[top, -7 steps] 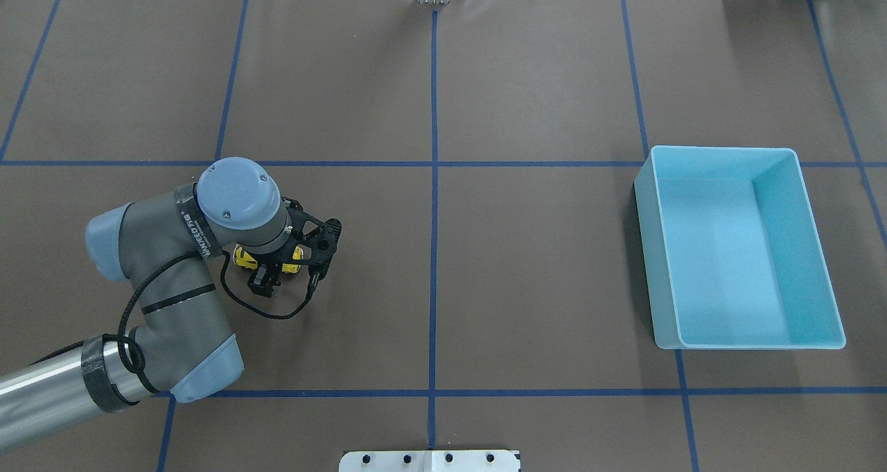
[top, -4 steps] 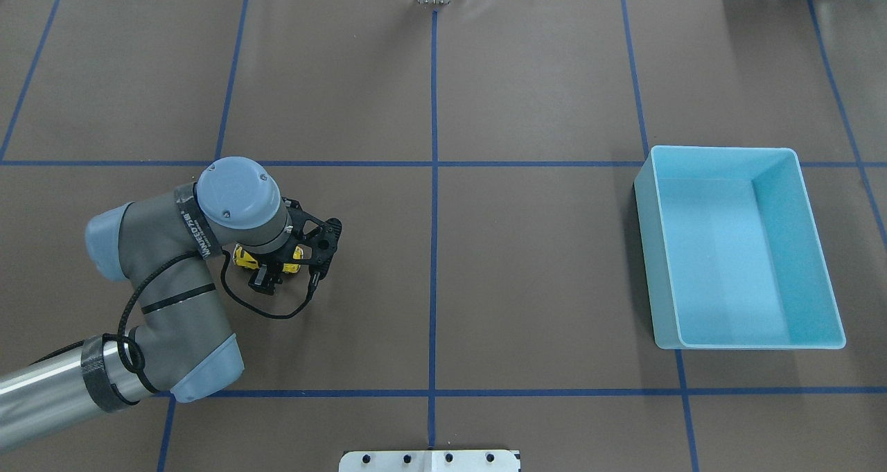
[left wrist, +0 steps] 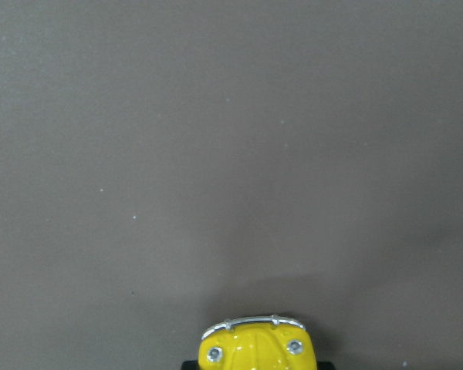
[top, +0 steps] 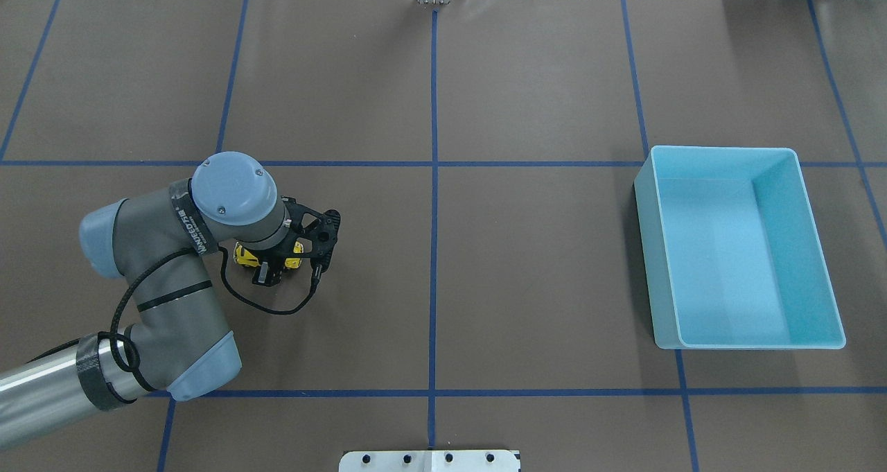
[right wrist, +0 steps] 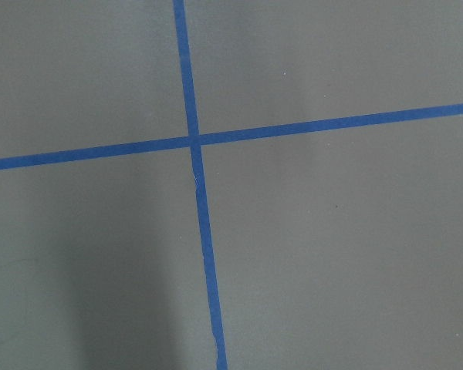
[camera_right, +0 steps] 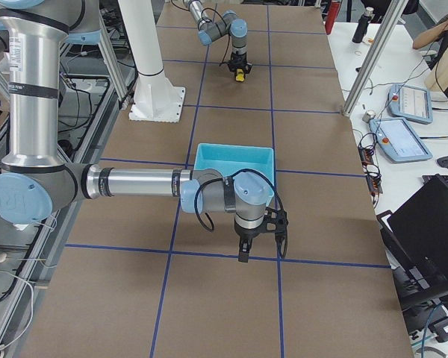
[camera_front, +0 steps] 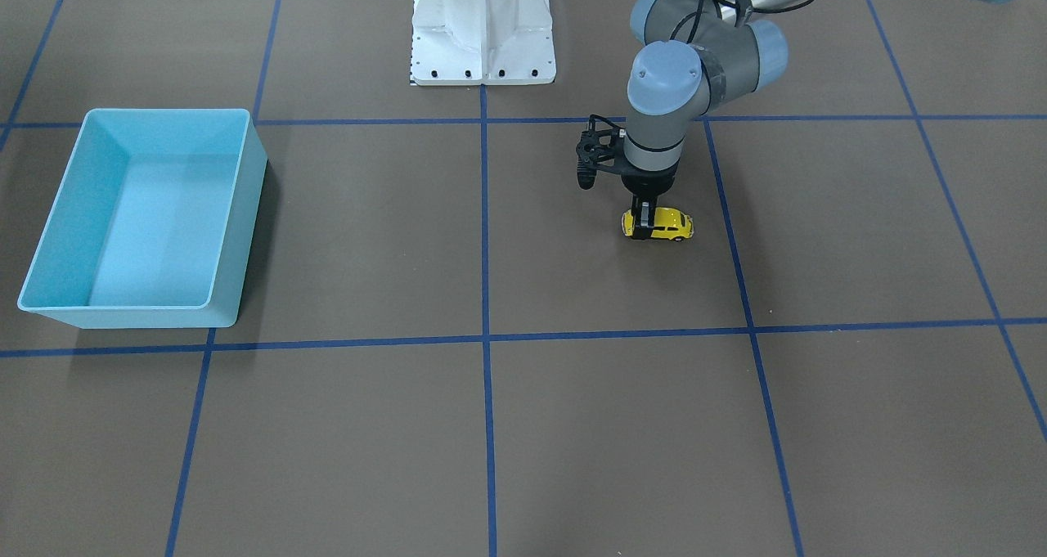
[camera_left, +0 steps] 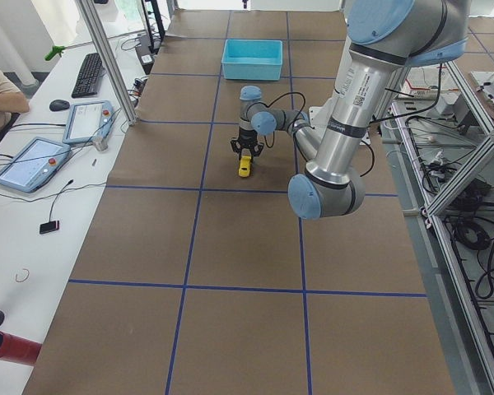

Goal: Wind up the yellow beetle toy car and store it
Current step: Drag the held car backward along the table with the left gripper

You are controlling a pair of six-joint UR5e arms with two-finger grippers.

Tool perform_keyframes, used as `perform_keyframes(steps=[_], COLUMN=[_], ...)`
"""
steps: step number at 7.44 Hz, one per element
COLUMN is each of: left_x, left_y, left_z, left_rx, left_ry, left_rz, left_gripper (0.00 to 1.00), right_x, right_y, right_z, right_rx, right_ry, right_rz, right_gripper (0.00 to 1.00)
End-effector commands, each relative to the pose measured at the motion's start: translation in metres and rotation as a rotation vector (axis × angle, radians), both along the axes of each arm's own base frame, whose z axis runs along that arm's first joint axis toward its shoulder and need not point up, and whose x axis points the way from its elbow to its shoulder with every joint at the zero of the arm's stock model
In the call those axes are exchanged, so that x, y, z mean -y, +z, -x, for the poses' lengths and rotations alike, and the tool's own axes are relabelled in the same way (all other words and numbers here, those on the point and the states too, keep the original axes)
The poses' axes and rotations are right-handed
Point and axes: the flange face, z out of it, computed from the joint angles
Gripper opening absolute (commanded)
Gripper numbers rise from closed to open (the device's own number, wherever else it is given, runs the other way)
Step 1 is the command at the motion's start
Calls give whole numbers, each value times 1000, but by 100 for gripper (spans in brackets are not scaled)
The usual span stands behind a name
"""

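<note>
The yellow beetle toy car (camera_front: 669, 224) stands on its wheels on the brown table, left of the centre line in the overhead view (top: 242, 254). My left gripper (camera_front: 646, 218) comes straight down on it and is shut across its body (top: 269, 268). The left wrist view shows only the car's yellow end with its chrome bumper (left wrist: 255, 345) at the bottom edge. The car also shows in the side views (camera_left: 244, 167) (camera_right: 240, 74). My right gripper (camera_right: 243, 255) shows only in the exterior right view, well above the table near a blue line crossing; I cannot tell if it is open or shut.
An empty light-blue bin (top: 647, 250) stands on the right half of the table, far from the car; it also shows in the front view (camera_front: 248, 205). The robot's white base (camera_front: 483, 42) is at the table's near edge. Blue tape lines (right wrist: 194, 139) grid the mat.
My left arm has shifted slightly left and away from the robot's base, and the car in its gripper has moved a few pixels the same way. The bin has not moved.
</note>
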Motion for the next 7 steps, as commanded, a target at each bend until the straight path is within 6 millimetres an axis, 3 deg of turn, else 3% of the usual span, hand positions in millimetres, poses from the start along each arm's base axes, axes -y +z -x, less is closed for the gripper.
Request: perform_keyframes(steps=[1,3,5,7], left_x=[3,4,-9,-19], left_y=[-6,-18,-14,-20], left_z=[14,39,80,95], left_rx=[-15,-25,-76,-109], left_ry=[-27,-48,-126,-123], left_rz=[0,1,86,74], left_gripper=[4,2,2,0], right_x=[0,0,0,0], right_y=[-1,-1,-1,-1], right_z=[0,1,1,1], right_rx=[0,9,9,9], right_ry=[0,-1,-1,-1], right_rz=[0,0,2,2], right_gripper=[99,99,99,99])
